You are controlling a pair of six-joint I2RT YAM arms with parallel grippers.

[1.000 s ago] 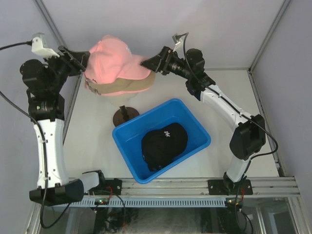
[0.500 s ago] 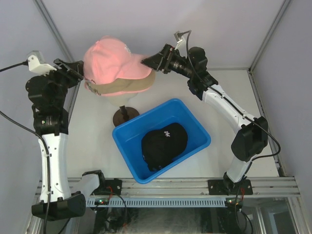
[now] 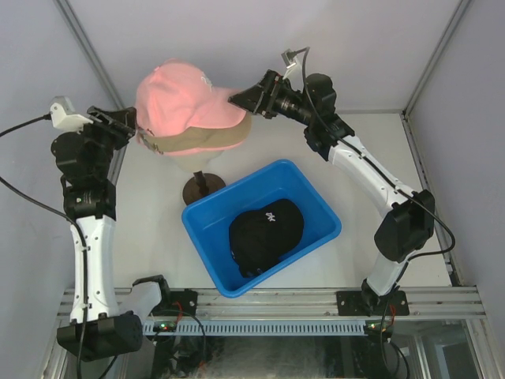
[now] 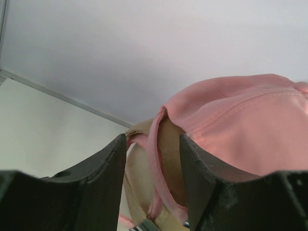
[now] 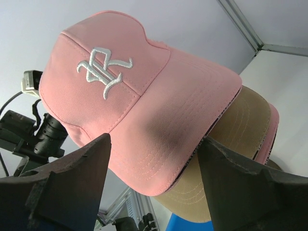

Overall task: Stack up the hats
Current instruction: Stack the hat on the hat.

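Note:
A pink cap (image 3: 183, 101) with a white logo sits on top of a tan cap (image 3: 207, 140) on the mannequin head. A black cap (image 3: 267, 231) with a white logo lies in the blue bin (image 3: 314, 204). My left gripper (image 3: 120, 122) is open just behind the pink cap's back edge. In the left wrist view its jaws (image 4: 153, 139) stand apart, with the pink cap (image 4: 250, 120) and its back strap beyond them, ungripped. My right gripper (image 3: 239, 99) is open at the brim tip. In the right wrist view its jaws (image 5: 155, 139) straddle the pink cap (image 5: 110, 72) and the tan cap (image 5: 240, 125).
The mannequin head stands on a round brown base (image 3: 203, 188) just behind the bin's far corner. The side walls and their metal posts close in on both arms. A metal rail (image 3: 300, 304) runs along the near edge.
My left gripper has drawn back down and to the left, off the back of the pink cap. The cap still sits on the tan one. My right gripper has barely moved.

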